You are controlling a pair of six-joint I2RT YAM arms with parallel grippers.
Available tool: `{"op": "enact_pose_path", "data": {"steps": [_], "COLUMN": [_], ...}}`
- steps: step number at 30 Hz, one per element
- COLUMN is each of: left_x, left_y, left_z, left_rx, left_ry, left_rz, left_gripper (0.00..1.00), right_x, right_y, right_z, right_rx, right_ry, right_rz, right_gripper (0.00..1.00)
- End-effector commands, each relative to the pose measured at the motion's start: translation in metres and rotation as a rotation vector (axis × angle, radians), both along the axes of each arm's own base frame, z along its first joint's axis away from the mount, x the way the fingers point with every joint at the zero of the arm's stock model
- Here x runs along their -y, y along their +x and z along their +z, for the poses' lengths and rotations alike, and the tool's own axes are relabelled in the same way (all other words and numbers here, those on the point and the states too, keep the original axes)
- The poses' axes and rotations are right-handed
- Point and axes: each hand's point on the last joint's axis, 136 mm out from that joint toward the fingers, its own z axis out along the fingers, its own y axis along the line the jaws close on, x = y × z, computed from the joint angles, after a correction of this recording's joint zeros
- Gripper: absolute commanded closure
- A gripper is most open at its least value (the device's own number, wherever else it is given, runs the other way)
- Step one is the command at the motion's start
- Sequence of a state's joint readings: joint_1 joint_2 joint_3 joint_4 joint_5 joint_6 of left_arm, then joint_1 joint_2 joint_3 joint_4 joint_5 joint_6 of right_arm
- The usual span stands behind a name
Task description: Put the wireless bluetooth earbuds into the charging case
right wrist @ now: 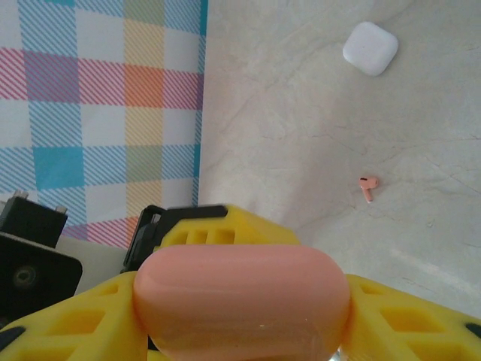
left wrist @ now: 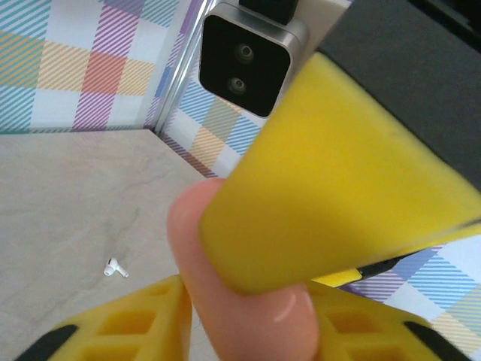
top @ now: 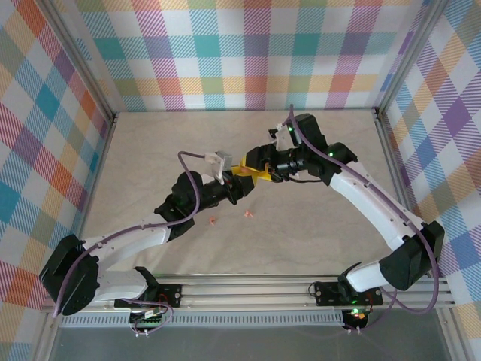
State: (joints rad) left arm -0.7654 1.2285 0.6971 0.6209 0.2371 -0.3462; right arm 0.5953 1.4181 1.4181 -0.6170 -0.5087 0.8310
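The right gripper [right wrist: 240,323] has its jaws closed on one salmon-pink charging case [right wrist: 240,293], a yellow finger pressed against each side of its rounded body. The left gripper [left wrist: 248,320] meets it from the opposite side. Seen from the left wrist, its two latticed yellow fingers sit narrow, one against either flank of the same pink case, while a finger of the right gripper lies across the front of the case. From above, both arms reach in to this one spot over the middle of the pale surface [top: 150,150], and the case is held up off it. I cannot tell whether the lid is up or down.

Two pink earbuds lie loose on the surface just nearer the arm bases than the meeting point, one [top: 213,220] to the left of the other [top: 246,215], a little apart. One white earbud [left wrist: 113,267] lies by itself on the surface in the left wrist view. One white charging case [right wrist: 370,47], closed, rests on the surface well away from the held pink one.
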Motion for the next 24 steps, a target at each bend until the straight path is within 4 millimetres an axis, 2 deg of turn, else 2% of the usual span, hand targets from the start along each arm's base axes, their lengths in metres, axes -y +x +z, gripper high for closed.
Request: {"op": "enact_pose_path", "data": {"steps": [1, 3, 5, 7, 9, 12, 14, 16, 19, 24], "left_x": [-0.002, -0.005, -0.008, -0.013, -0.019, -0.029, -0.035, -0.039, -0.042, -0.044], "left_y": [0.003, 0.004, 0.003, 0.002, 0.0, -0.004, -0.008, -0.015, -0.025, -0.039], "left_z": [0.027, 0.026, 0.026, 0.026, 0.03, 0.04, 0.051, 0.063, 0.078, 0.1], "left_rx": [0.052, 0.046, 0.041, 0.028, 0.015, 0.0, 0.001, 0.006, 0.001, -0.014], "left_ry": [-0.067, -0.068, -0.069, -0.077, -0.102, -0.146, -0.18, -0.21, -0.262, -0.347], "left_rz": [0.036, 0.048, 0.058, 0.067, 0.07, 0.058, 0.038, 0.004, -0.052, -0.132], "left_gripper": [0.74, 0.81, 0.87, 0.92, 0.95, 0.98, 1.0, 1.0, 1.0, 1.0], "right_x": [0.001, 0.003, 0.003, 0.004, 0.009, 0.019, 0.022, 0.021, 0.017, 0.01], "right_y": [-0.009, -0.009, -0.008, -0.007, -0.007, -0.007, -0.01, -0.016, -0.029, -0.04], "right_z": [0.012, 0.01, 0.013, 0.024, 0.038, 0.056, 0.068, 0.08, 0.101, 0.112], "right_rx": [0.021, 0.03, 0.055, 0.108, 0.173, 0.275, 0.334, 0.397, 0.491, 0.544], "right_ry": [0.029, 0.019, 0.031, 0.063, 0.098, 0.143, 0.191, 0.263, 0.372, 0.446], "right_rz": [0.016, 0.014, 0.015, 0.01, -0.001, -0.023, -0.016, 0.016, 0.088, 0.187], "right_gripper": [0.49, 0.42, 0.28, 0.18, 0.15, 0.17, 0.23, 0.31, 0.36, 0.38]}}
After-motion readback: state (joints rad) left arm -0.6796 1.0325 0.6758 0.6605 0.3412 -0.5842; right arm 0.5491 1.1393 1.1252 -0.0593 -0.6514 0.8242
